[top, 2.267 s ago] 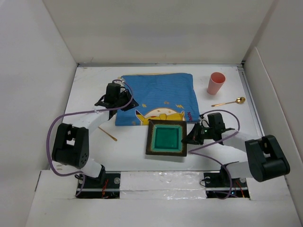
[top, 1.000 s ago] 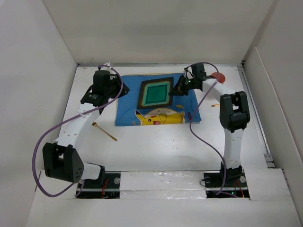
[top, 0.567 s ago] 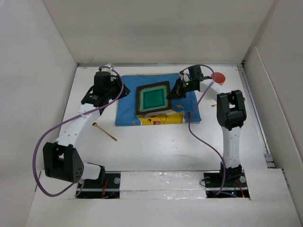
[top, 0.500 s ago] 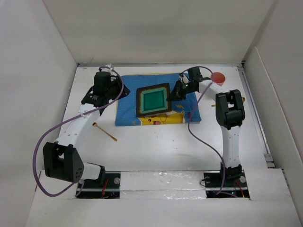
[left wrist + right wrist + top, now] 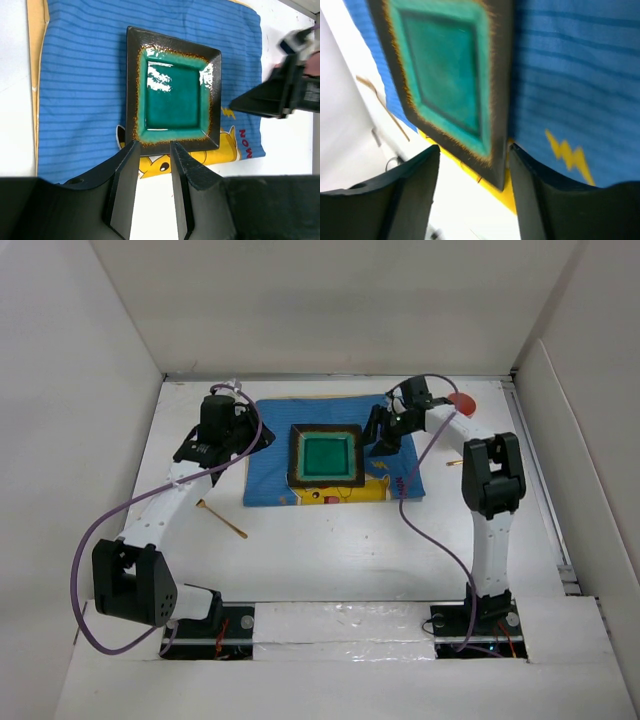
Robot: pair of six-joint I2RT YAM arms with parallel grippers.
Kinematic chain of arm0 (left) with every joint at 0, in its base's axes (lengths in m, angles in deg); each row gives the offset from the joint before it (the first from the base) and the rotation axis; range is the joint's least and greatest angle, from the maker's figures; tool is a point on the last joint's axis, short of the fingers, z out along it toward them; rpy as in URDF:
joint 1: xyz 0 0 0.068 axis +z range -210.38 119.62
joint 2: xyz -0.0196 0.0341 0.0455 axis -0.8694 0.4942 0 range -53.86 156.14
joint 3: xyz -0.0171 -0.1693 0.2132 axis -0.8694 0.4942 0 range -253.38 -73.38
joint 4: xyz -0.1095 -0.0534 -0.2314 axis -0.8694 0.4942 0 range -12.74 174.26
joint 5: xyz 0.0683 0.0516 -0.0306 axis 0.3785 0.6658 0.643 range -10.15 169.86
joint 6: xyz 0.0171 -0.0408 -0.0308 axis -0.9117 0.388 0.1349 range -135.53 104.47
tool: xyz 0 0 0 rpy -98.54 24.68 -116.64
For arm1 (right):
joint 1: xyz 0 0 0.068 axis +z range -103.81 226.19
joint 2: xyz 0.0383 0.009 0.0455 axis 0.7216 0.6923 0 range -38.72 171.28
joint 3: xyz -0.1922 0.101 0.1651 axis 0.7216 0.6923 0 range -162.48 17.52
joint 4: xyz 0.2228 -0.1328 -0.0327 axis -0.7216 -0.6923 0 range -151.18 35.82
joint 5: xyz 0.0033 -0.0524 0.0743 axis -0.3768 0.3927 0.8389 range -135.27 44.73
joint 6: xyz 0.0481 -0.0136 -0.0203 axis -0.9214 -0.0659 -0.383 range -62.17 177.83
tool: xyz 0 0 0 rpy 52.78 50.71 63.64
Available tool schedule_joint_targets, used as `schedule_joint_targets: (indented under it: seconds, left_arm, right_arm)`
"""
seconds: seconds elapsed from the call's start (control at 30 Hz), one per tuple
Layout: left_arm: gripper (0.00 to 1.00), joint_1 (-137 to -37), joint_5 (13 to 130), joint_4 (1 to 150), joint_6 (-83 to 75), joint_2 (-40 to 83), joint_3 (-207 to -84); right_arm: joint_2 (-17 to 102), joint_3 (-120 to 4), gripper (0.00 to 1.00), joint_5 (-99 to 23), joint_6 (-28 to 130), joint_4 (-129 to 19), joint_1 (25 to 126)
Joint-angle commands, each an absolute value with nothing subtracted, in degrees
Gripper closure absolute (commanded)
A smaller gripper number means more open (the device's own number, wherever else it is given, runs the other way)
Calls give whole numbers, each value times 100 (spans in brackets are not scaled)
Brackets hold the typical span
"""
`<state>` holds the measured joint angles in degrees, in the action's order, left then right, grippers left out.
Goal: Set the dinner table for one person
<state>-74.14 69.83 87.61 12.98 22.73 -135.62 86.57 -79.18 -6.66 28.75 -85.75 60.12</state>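
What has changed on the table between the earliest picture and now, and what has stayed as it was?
The right gripper carried the green square plate from the near part of the white tabletop up onto the blue mat, then opened and let it go; the plate lies flat there. The mat and the wooden stick stayed put.
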Motion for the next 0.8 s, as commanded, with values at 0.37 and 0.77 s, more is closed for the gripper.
schedule_joint_targets:
  seconds: [0.37,0.77]
  left_arm:
    - [100,-7409,6939,8315,952,1866,-13472]
    - [87,-7612,7054,8613,670,1469,-13455]
  right_arm:
    - [6086,-7801,100,-3988,2549,-8317,4945]
    - [7087,-8733,49,-6171,2531,-9188,4101]
